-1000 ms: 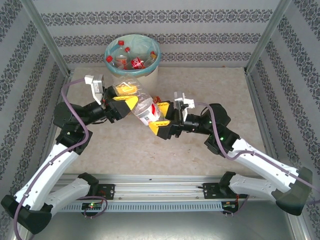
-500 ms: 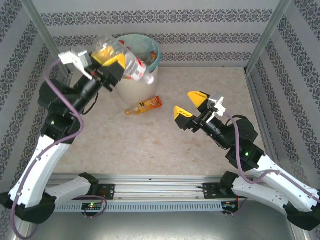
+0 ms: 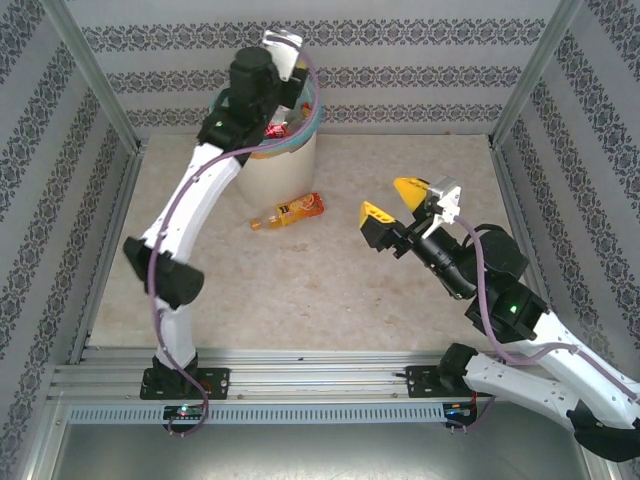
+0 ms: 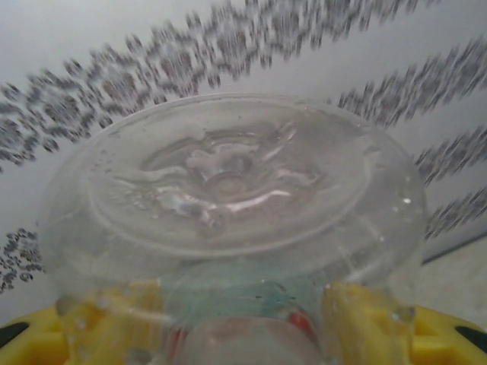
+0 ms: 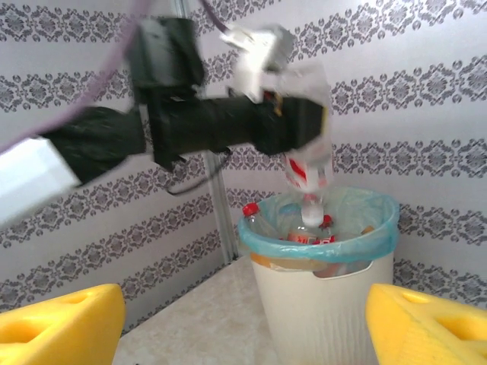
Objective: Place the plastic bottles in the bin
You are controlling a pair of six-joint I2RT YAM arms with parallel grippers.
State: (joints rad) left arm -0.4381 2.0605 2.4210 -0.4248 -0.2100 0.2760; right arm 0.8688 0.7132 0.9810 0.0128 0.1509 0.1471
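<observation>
Over on the left, the left gripper (image 5: 303, 125) is reached out above the bin (image 5: 327, 304), its yellow fingers (image 4: 30, 338) clamped on either side of a clear bottle (image 4: 228, 198). The bottle hangs below them, neck down, with its round ridged base turned up toward the wrist. Its mouth end hovers just over the pale teal liner (image 5: 380, 228) folded round the bin's rim, and red-capped bottles (image 5: 251, 210) lie piled inside. Just in front of the bin, between the two arms, an orange-labelled bottle (image 3: 290, 210) of amber drink lies on its side on the mottled beige table (image 3: 330, 290), well apart from either set of fingers. To the right, the right gripper (image 3: 394, 200) hangs above the table with its yellow fingers (image 5: 65, 319) spread wide and nothing between them, facing the bin. Grey damask-striped wallpaper (image 3: 400, 40) lines the enclosure on three sides, with aluminium posts (image 3: 90, 60) at the corners. The held bottle is transparent, with a patch of red label near its lower end; its outline is blurred in the right wrist view.
</observation>
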